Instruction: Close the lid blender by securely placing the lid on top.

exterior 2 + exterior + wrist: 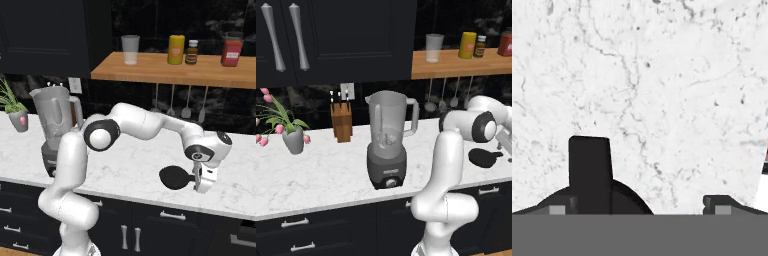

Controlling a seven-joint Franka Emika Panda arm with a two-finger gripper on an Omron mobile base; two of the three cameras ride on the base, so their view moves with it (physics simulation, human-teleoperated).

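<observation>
Lid (175, 177) count one, not held, by open fingers (194, 176) (on counter (135, 165)); one blender (388, 141) well apart.

**Surfaces and finishes**

White marble-look counter (316, 175), grey-veined, smooth. Matt black lid (175, 177). Translucent grey jar on the blender (387, 140), like smoky plastic, over a dark grey base. Warm wood shelf (170, 70) and knife block (341, 121). Clear glass tumbler (434, 47). Brushed-metal handles (286, 35) on flat black cabinets. Glossy white arm (145, 122), dark joints.
</observation>
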